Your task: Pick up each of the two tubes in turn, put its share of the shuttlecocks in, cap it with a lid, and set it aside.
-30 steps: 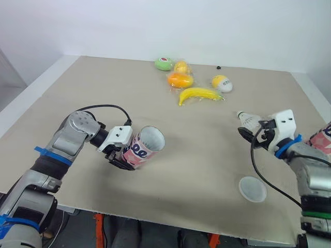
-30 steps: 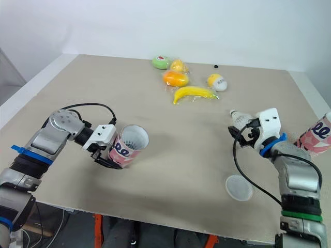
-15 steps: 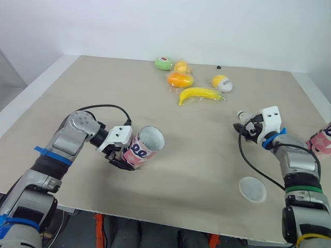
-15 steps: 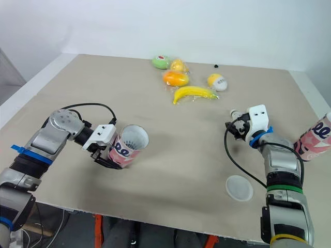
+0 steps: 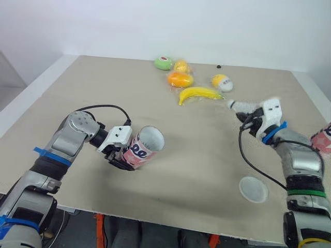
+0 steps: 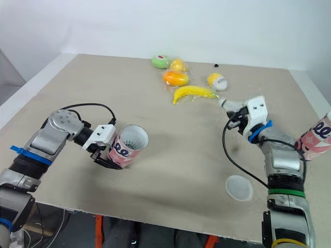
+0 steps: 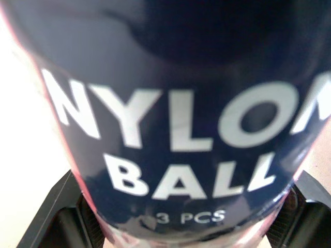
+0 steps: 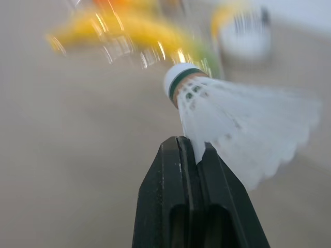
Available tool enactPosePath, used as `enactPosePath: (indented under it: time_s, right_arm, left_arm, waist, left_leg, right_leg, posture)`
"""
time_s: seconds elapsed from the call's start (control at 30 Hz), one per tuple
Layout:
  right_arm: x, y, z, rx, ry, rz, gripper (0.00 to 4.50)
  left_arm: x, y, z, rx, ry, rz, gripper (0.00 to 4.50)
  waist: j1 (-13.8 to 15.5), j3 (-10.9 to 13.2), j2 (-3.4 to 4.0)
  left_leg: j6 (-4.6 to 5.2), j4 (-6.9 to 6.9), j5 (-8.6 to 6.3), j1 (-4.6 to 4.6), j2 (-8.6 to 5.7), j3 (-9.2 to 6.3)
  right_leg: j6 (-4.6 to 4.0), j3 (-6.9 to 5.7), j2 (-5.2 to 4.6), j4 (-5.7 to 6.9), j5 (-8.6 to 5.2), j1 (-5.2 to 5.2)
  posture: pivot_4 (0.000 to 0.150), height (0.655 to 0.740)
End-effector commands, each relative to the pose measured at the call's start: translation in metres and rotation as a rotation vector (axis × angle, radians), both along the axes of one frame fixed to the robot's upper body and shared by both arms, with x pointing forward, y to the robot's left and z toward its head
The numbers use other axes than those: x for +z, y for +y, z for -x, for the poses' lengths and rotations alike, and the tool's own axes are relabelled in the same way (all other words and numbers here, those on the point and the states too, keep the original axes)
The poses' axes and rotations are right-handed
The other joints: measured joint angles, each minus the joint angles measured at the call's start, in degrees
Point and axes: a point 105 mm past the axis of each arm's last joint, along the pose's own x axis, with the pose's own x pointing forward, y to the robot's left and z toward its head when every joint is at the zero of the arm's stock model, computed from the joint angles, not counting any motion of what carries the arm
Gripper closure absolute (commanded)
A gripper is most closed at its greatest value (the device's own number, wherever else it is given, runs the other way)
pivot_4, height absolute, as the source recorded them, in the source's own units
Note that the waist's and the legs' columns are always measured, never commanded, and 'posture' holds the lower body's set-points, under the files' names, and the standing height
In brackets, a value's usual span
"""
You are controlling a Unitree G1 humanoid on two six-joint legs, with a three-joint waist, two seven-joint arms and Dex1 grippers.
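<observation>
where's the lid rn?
Head views: the lid lies flat on the table on the robot's right, near the front edge, beside the right forearm and nearer the robot than the right gripper.

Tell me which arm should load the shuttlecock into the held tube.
Right. The right gripper is shut on the shuttlecock; the left gripper is shut on the tube, whose open mouth tilts toward the right arm.
</observation>
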Motion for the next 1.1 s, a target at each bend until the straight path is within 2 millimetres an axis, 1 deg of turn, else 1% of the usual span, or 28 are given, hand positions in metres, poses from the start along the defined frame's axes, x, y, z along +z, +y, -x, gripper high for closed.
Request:
enactPosePath:
  time_s: [0.03,0.1,0.13,0.17,0.23,0.33,0.37,0.43,0.53,0.67,0.77,0.87,0.93,0.97,1.0,1.03,1.1]
  right_arm:
    - [0.045,0.072,0.051,0.386,-0.132,0.155,4.46]
    - [0.041,0.110,0.086,0.619,-0.117,0.278,4.46]
    - [0.038,0.121,0.097,0.696,-0.109,0.347,4.46]
    - [0.038,0.128,0.100,0.732,-0.110,0.411,4.46]
    - [0.042,0.136,0.101,0.761,-0.126,0.505,4.46]
    - [0.046,0.144,0.103,0.814,-0.148,0.579,4.46]
    - [0.048,0.150,0.105,0.846,-0.161,0.596,4.46]
    - [0.051,0.157,0.109,0.893,-0.177,0.613,4.46]
    - [0.055,0.163,0.110,0.926,-0.189,0.622,4.46]
    - [0.053,0.177,0.118,1.029,-0.200,0.670,4.46]
    - [0.051,0.184,0.115,1.052,-0.205,0.698,4.46]
    - [0.053,0.188,0.115,1.069,-0.198,0.684,3.52]
    - [0.057,0.190,0.119,1.096,-0.192,0.652,2.69]
    - [0.060,0.191,0.120,1.105,-0.197,0.633,2.12]
    - [0.064,0.191,0.121,1.106,-0.205,0.608,1.86]
    - [0.068,0.192,0.122,1.107,-0.212,0.579,1.26]
    - [0.076,0.191,0.122,1.106,-0.201,0.502,0.47]
  left_arm:
    - [-0.016,-0.008,0.008,-0.037,0.046,-0.019,1.13]
    - [-0.015,-0.009,0.007,-0.039,0.045,-0.018,1.13]
    - [-0.015,-0.010,0.007,-0.041,0.045,-0.017,1.13]
    - [-0.015,-0.011,0.006,-0.042,0.044,-0.016,1.13]
    - [-0.015,-0.012,0.006,-0.043,0.043,-0.014,1.13]
    - [-0.014,-0.012,0.005,-0.043,0.042,-0.012,1.13]
    - [-0.014,-0.013,0.005,-0.043,0.042,-0.012,1.13]
    - [-0.014,-0.013,0.004,-0.041,0.042,-0.011,1.13]
    - [-0.014,-0.013,0.003,-0.039,0.041,-0.011,1.13]
    - [-0.014,-0.012,0.003,-0.036,0.041,-0.011,1.13]
    - [-0.014,-0.012,0.003,-0.036,0.040,-0.011,1.13]
    - [-0.014,-0.012,0.003,-0.037,0.039,-0.010,1.13]
    - [-0.014,-0.012,0.003,-0.037,0.039,-0.010,1.13]
    - [-0.014,-0.012,0.003,-0.037,0.039,-0.010,1.13]
    - [-0.014,-0.012,0.003,-0.036,0.039,-0.010,1.13]
    - [-0.014,-0.012,0.003,-0.036,0.039,-0.010,1.13]
    - [-0.014,-0.012,0.002,-0.035,0.038,-0.010,1.13]
  waist:
    - [0.11,-0.01,-0.01]
    - [0.06,-0.01,-0.02]
    - [0.06,-0.01,-0.02]
    - [0.06,-0.01,-0.02]
    - [0.06,0.00,-0.03]
    - [0.07,0.01,-0.13]
    - [0.08,-0.02,-0.18]
    - [0.08,0.00,-0.23]
    - [0.16,0.00,-0.23]
    - [0.19,0.00,-0.23]
    - [0.19,0.00,-0.23]
    - [0.19,0.00,-0.23]
    - [0.19,0.00,-0.23]
    - [0.19,0.00,-0.23]
    - [0.19,0.00,-0.23]
    - [0.19,0.00,-0.23]
    - [0.19,0.00,-0.23]
  left_leg:
    - [-0.01,0.00,0.00,0.00,0.00,-0.03]
    - [-0.02,-0.02,-0.02,0.00,0.00,-0.04]
    - [-0.02,-0.04,-0.03,0.00,0.02,-0.05]
    - [-0.02,-0.04,-0.03,0.00,0.02,-0.05]
    - [-0.02,0.02,-0.03,0.01,0.04,-0.05]
    - [0.02,0.12,0.00,0.02,0.02,0.02]
    - [0.04,0.13,0.01,0.02,0.01,0.08]
    - [0.05,0.13,0.01,0.02,0.01,0.10]
    - [0.07,0.07,0.00,0.01,-0.01,0.08]
    - [0.07,0.05,0.00,0.01,-0.03,0.00]
    - [0.07,0.07,0.01,0.02,-0.01,-0.01]
    - [0.07,0.08,0.01,0.02,0.00,0.03]
    - [0.07,0.08,0.01,0.01,0.00,0.01]
    - [0.07,0.08,0.01,0.01,0.00,0.01]
    - [0.07,0.08,0.01,0.02,0.00,0.00]
    - [0.07,0.08,0.01,0.02,0.00,-0.01]
    - [0.07,0.08,0.01,0.01,0.00,-0.04]
  right_leg:
    - [-0.01,-0.03,0.00,-0.01,-0.02,0.01]
    - [-0.03,-0.04,0.00,-0.02,-0.07,0.01]
    - [-0.04,-0.04,0.01,-0.02,-0.08,0.02]
    - [-0.04,-0.04,0.00,-0.02,-0.08,0.02]
    - [-0.03,-0.06,0.00,-0.03,-0.14,0.01]
    - [-0.08,-0.07,-0.11,-0.13,-0.24,-0.13]
    - [-0.12,-0.07,-0.18,-0.16,-0.22,-0.14]
    - [-0.34,-0.09,-0.22,-0.19,-0.09,-0.12]
    - [-0.33,-0.12,-0.22,-0.20,-0.10,-0.11]
    - [-0.24,-0.17,-0.19,-0.17,-0.13,-0.09]
    - [-0.26,-0.21,-0.18,-0.13,-0.13,-0.09]
    - [-0.27,-0.20,-0.19,-0.13,-0.13,-0.09]
    - [-0.27,-0.21,-0.19,-0.13,-0.13,-0.09]
    - [-0.24,-0.21,-0.19,-0.12,-0.12,-0.08]
    - [-0.23,-0.22,-0.19,-0.12,-0.12,-0.08]
    - [-0.19,-0.23,-0.19,-0.11,-0.10,-0.07]
    - [-0.19,-0.26,-0.19,-0.10,-0.09,-0.06]
  posture:
    - [0.150,0.6946]
    - [0.150,0.6946]
    - [0.150,0.6946]
    - [0.150,0.6946]
    - [0.150,0.6946]
    - [0.150,0.6946]
    - [0.150,0.6946]
    - [0.150,0.6946]
    - [0.150,0.6946]
    - [0.150,0.6946]
    - [0.150,0.6946]
    - [0.150,0.6946]
    - [0.150,0.6946]
    - [0.150,0.6946]
    - [0.150,0.6946]
    - [0.150,0.6946]
    - [0.150,0.6946]
